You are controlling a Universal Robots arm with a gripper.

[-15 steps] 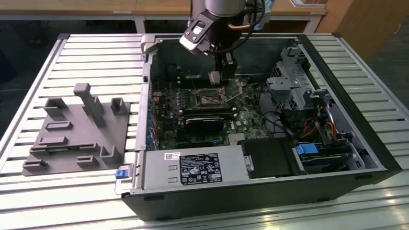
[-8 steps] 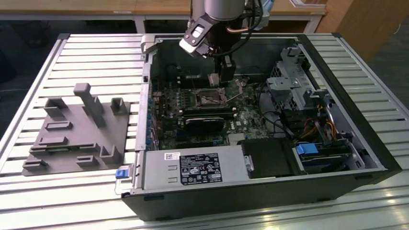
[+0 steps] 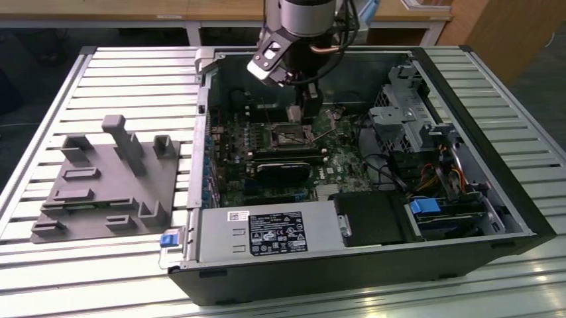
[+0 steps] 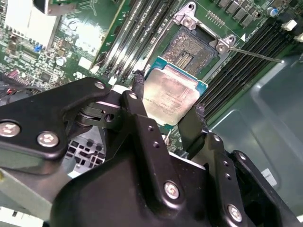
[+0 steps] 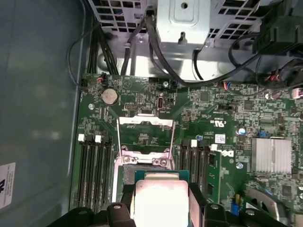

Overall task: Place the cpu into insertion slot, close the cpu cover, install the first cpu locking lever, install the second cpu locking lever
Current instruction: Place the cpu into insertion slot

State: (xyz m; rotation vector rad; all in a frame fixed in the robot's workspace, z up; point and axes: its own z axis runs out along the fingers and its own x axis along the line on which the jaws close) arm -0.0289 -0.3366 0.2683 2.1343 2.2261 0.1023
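1. My arm [image 3: 296,40] reaches from the top edge of the exterior view into an open computer case [image 3: 495,199], which lies on its side on a slatted metal table [image 3: 132,86].
2. My pincer [image 3: 306,118] hangs over the green circuit board [image 3: 232,179], close to the insertion slot [image 3: 289,137].
3. A black block [image 3: 283,173] sits just beside the slot, on the nearer side.
4. A silvery power supply [image 3: 265,232] lies against the case's near wall.
5. A metal drive cage [image 3: 402,112] and loose cables [image 3: 438,175] sit at the exterior view's right.
6. A grey moulded fixture [image 3: 106,185] rests on the table at the exterior view's left, close beside the case.
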